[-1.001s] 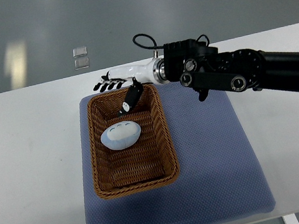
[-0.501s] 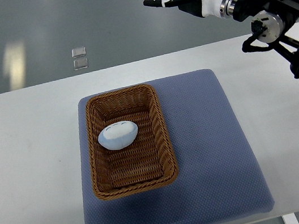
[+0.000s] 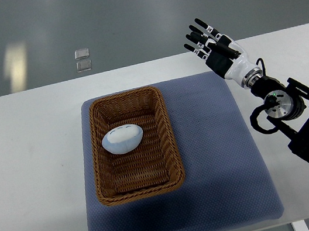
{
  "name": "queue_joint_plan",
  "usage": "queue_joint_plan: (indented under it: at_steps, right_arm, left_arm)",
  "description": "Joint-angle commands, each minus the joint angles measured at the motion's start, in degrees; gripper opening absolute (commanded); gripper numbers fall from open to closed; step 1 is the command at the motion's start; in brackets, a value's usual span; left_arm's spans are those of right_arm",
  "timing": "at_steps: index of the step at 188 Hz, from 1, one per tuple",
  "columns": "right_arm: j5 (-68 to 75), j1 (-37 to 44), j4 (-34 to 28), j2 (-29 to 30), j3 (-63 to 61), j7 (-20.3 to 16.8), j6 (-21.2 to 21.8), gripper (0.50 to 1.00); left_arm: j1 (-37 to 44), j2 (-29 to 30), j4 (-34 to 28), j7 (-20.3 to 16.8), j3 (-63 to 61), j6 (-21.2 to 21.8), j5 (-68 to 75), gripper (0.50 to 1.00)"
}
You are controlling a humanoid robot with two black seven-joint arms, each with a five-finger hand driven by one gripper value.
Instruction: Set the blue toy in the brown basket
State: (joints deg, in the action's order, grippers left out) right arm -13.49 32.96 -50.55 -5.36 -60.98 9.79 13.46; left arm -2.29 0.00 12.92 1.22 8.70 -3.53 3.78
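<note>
The brown basket sits on the left part of a blue-grey mat spread over a white table. The basket is rectangular and woven, its long sides running away from me. Inside it lies the blue toy, a pale, egg-shaped soft thing resting on the basket's floor in the far half, nearer the left wall than the right. Nothing else is in the basket.

My right hand is raised over the far right corner of the mat, its arm coming in from the right edge of the picture. The fingers are spread and straight, pointing up and away from me, and they hold nothing. The white palm and wrist lead back to a black joint and dark arm links that cross the table's right side.

The toy lies well to the left of my hand and a little nearer to me, with the basket's right wall and a bare stretch of mat between the two. Hand and toy are apart, touching nowhere.
</note>
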Motion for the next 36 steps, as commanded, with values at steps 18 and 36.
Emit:
queue_joint_plan:
  at_steps: [18, 36]
  right_arm:
    - [0.04, -1.58, 0.01, 0.78, -0.02, 0.23, 0.08, 0.909]
    - [0.04, -1.58, 0.01, 0.78, -0.02, 0.23, 0.16, 0.909]
  left_arm:
    - [0.0, 0.0, 0.0, 0.01, 0.0, 0.02, 0.0, 1.0]
    - [0.0, 0.0, 0.0, 0.01, 0.0, 0.02, 0.0, 1.0]
